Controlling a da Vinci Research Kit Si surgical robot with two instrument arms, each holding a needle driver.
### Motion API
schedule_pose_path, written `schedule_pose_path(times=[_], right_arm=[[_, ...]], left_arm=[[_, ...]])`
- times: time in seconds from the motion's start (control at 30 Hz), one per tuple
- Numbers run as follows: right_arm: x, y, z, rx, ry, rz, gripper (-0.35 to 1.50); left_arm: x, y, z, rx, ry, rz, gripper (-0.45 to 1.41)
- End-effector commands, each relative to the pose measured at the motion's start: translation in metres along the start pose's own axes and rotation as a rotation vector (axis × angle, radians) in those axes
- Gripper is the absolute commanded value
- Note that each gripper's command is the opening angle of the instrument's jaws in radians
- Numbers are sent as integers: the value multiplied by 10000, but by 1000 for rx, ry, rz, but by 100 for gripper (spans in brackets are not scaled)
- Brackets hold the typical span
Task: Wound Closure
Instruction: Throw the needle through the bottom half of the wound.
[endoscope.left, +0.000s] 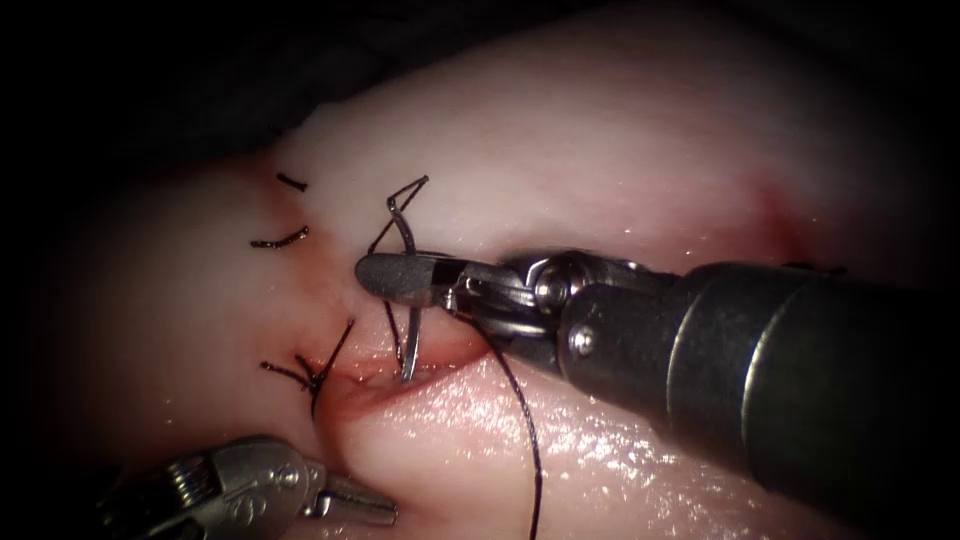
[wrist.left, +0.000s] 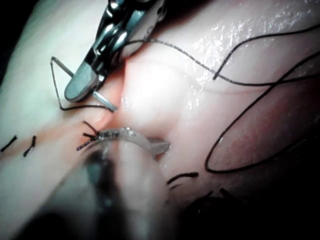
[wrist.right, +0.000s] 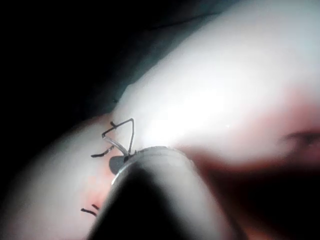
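The right tool (endoscope.left: 385, 278) clenches the curved needle (endoscope.left: 410, 345) near mid-curve over the cut (endoscope.left: 400, 385) in the tissue (endoscope.left: 620, 140), its tip just at the cut, thread (endoscope.left: 525, 430) trailing, while the left tool (endoscope.left: 375, 512), jaws together, grasps nothing.

- In the endoscope view a dark surround (endoscope.left: 120, 70) lies behind the lit field, black along the upper edge and down the left side.
- Light falls strongest in the middle and fades to a dim vignette at the borders.
- Wet glints of that light sit low in the endoscope view.
- In the left wrist view a black backdrop (wrist.left: 10, 30) shows at one edge, with no wall, floor or furniture to make out.
- In the right wrist view a dark backdrop (wrist.right: 55, 55) meets a hard, pale glare.
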Motion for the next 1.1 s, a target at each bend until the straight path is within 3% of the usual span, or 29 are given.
schedule_pose_path(times=[0.03, 0.63, 0.73, 0.83, 0.87, 0.9, 0.93, 1.0, 1.1], right_arm=[[2, -5, 16, 8, -13, 15, -35], [-30, -1, 20, 3, -85, 140, -35], [-26, -3, 19, 6, -86, 143, -35], [-10, -5, 15, 74, -38, 96, -35], [1, -7, 12, 147, -4, 87, 15], [6, -7, 10, 165, 7, 65, 39], [6, -7, 10, 165, 7, 65, 39], [25, -9, 0, 171, 21, 18, 79], [37, -10, -8, 167, 28, -11, 91]], left_arm=[[6, -8, 4, 3, 2, 2, -45], [6, -8, 3, 3, 3, -3, -45], [4, -7, 2, 1, 3, -2, -45], [2, -7, -1, -1, 3, 1, -45], [1, -7, -3, -2, 5, 13, -45], [1, -7, -3, -1, 7, 18, -45], [1, -7, -3, -1, 7, 18, -45], [1, -7, -9, 16, 50, 59, -45], [1, -7, -14, 27, 104, 87, -40]])
